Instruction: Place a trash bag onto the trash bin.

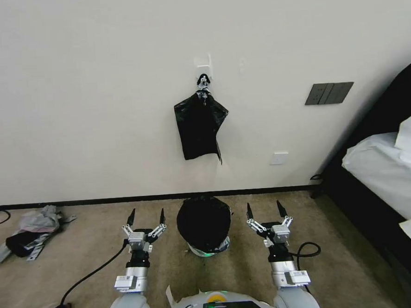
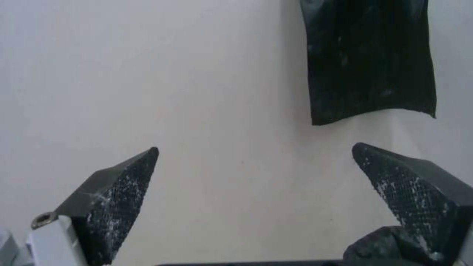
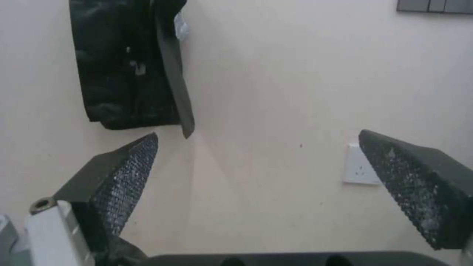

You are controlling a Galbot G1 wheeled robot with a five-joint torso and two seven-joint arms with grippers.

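The trash bag [image 1: 204, 224] hides most of the trash bin [image 1: 211, 249], lower centre, between the spread-open left gripper [image 1: 146, 216] and right gripper [image 1: 264, 210].

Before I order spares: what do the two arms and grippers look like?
Matching pair: left gripper and right gripper each have two pointed black fingers with mesh-textured pads, silver linkages, black wrists and silver-white forearms with small labels. A black cable trails by each.
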